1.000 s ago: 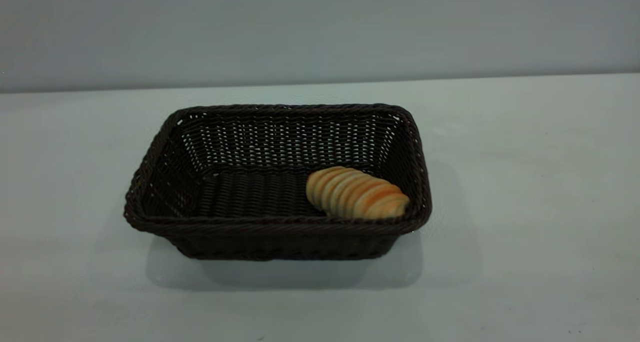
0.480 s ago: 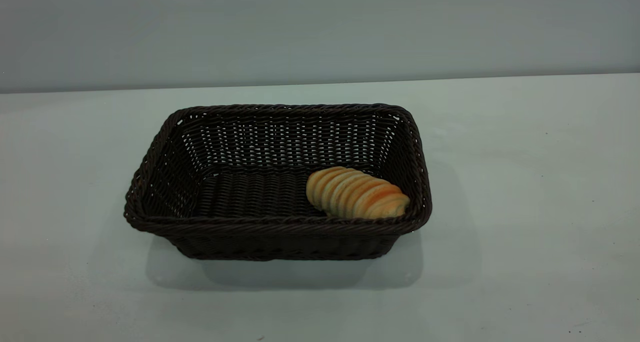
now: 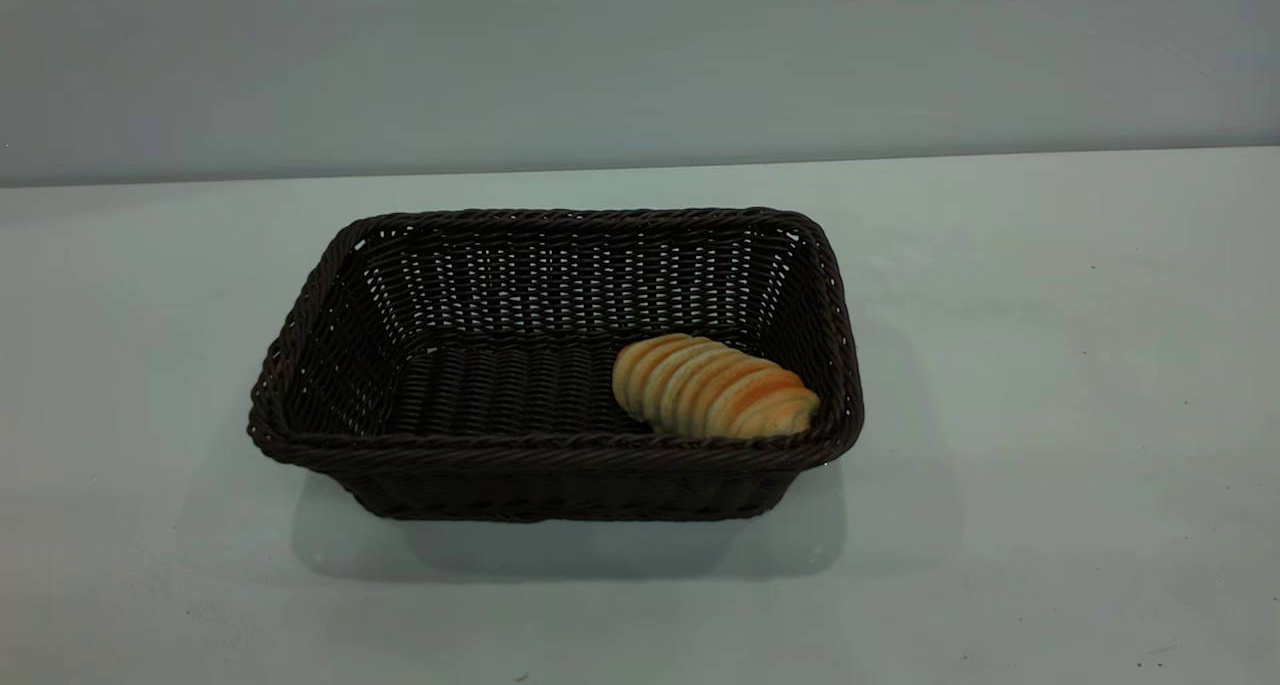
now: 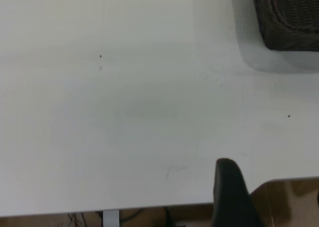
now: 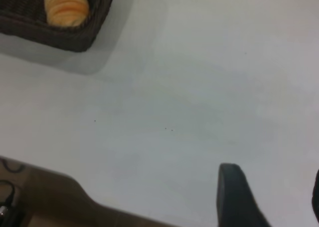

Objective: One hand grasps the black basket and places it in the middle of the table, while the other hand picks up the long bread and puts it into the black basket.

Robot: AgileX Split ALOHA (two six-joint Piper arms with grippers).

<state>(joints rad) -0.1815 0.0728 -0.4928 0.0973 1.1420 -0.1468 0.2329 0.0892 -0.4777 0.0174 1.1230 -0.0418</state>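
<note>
The black basket (image 3: pixel 555 365) stands on the white table (image 3: pixel 1050 365) near its middle. The long bread (image 3: pixel 715 387) lies inside it, at its right end. Neither arm shows in the exterior view. My left gripper (image 4: pixel 274 174) hovers over the table's near edge, far from the basket's corner (image 4: pixel 289 17). One of its fingers (image 4: pixel 229 187) shows, with a wide gap beside it. My right gripper (image 5: pixel 271 174) is open and empty over bare table. It is well away from the basket (image 5: pixel 75 35) and the bread (image 5: pixel 66 6).
The table's front edge and the brown floor below show in the left wrist view (image 4: pixel 289 197) and the right wrist view (image 5: pixel 50 197). A grey wall (image 3: pixel 640 55) runs behind the table.
</note>
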